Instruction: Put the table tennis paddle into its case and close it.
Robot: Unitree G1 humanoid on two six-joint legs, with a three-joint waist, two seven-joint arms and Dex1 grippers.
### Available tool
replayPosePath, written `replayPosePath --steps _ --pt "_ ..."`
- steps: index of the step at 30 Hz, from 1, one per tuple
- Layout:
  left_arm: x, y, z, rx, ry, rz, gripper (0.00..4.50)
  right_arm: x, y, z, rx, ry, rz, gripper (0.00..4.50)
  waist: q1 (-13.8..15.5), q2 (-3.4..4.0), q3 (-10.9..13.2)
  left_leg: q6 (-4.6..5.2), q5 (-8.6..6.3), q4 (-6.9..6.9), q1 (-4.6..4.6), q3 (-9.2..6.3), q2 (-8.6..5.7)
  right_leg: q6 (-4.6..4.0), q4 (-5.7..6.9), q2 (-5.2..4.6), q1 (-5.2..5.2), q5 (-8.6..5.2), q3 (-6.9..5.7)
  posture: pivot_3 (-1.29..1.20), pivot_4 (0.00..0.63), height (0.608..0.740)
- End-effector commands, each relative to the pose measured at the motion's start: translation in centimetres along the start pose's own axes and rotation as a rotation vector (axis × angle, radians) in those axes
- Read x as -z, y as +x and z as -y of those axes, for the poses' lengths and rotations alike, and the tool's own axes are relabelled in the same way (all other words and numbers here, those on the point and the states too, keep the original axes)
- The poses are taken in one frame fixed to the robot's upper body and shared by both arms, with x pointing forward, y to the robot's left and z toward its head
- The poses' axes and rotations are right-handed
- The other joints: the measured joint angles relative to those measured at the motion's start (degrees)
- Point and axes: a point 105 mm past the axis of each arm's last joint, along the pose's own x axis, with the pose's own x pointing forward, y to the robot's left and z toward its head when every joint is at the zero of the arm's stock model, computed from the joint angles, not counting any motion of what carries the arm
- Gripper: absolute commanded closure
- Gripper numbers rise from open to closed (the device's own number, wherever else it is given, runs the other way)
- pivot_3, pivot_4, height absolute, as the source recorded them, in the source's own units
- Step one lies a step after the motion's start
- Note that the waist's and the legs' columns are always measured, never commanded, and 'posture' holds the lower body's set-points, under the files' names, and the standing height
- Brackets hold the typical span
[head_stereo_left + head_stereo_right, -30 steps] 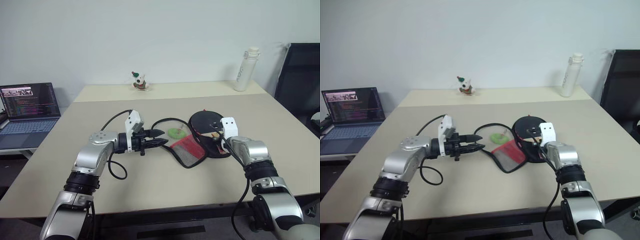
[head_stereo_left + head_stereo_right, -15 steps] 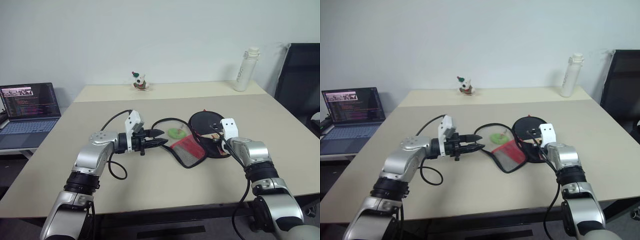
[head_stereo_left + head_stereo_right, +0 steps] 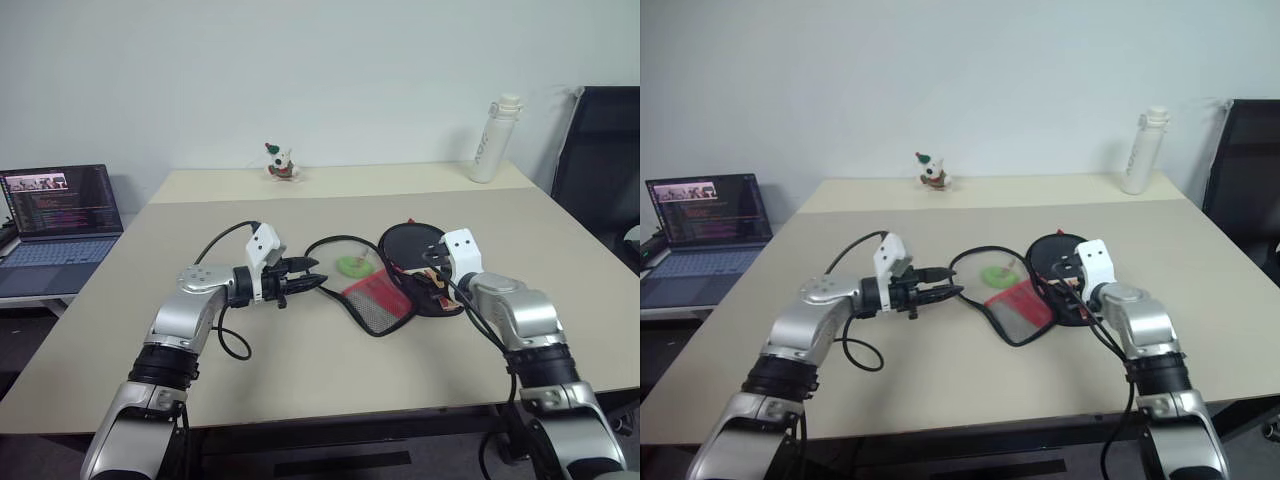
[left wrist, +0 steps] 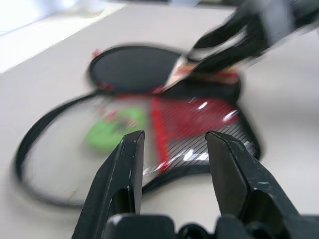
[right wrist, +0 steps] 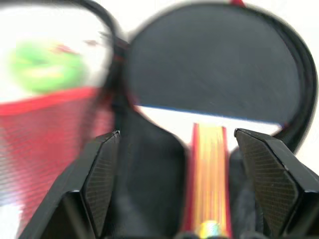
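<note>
My right claw (image 5: 177, 186) is spread wide around the paddle's handle, while my left claw (image 4: 174, 164) has edged a little nearer the case, fingers apart and holding nothing. On the counter (image 3: 300, 350) I count one table tennis paddle (image 3: 412, 243), one case (image 3: 375, 300) and one green charm (image 3: 350, 265). The paddle lies just ahead of and below my right claw, its black blade away from me, its striped handle (image 5: 209, 174) running back between my spread fingers; the case lies opened flat ahead of my left claw.
</note>
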Motion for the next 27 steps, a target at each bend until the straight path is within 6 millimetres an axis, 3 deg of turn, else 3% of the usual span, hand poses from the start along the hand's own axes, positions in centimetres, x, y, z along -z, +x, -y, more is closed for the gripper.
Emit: replayPosePath --steps 1,3,7,13,19,27 --pt "1.5 -1.1 -2.0 -0.104 -0.033 -0.048 2.58 -3.0 -3.7 -1.6 -0.144 0.003 0.125 0.43 0.07 -0.01 -0.01 0.0 0.0 0.01 0.0 -0.04 0.0 0.0 0.0 0.0 0.01 0.0 -0.03 0.0 0.15 0.74" --pt "2.5 -1.2 -2.7 -0.139 -0.082 -0.074 3.03 -3.1 -4.9 -1.8 -0.181 0.03 0.133 0.42 0.17 -0.02 -0.01 0.0 0.0 0.04 0.0 -0.09 0.0 0.01 0.01 0.0 0.04 0.0 -0.08 0.0 0.15 0.74" --pt "4.3 -0.7 -3.6 -0.169 -0.087 -0.146 4.41 -3.2 -6.2 -1.4 -0.184 0.037 0.141 0.42 0.45 -0.09 0.01 0.0 0.0 0.13 0.01 -0.08 -0.01 0.01 0.01 0.0 0.08 0.0 -0.08 0.0 0.15 0.74" --pt "5.0 1.8 -3.7 -0.181 -0.084 -0.149 4.47 -2.5 -7.1 -1.8 -0.195 -0.055 0.139 0.42 1.23 -0.15 0.02 0.0 0.0 0.11 -0.05 -0.07 -0.04 0.02 -0.09 -0.01 0.08 0.0 -0.08 0.0 0.15 0.74" --pt "4.8 5.5 -2.4 -0.165 -0.114 -0.107 4.47 -1.9 -8.1 -3.2 -0.283 -0.102 0.143 0.42 1.29 -0.26 0.08 0.0 0.0 0.15 -0.24 -0.09 -0.09 0.08 -0.21 -0.07 0.02 0.04 -0.13 0.0 0.15 0.74" --pt "2.4 8.1 -1.8 -0.145 -0.111 -0.047 4.47 -2.4 -10.6 -3.8 -0.392 -0.125 0.178 0.42 1.2 -0.56 0.25 0.0 0.0 0.17 -0.25 -0.15 -0.09 0.1 -0.2 -0.06 0.03 0.04 -0.18 0.0 0.15 0.74"
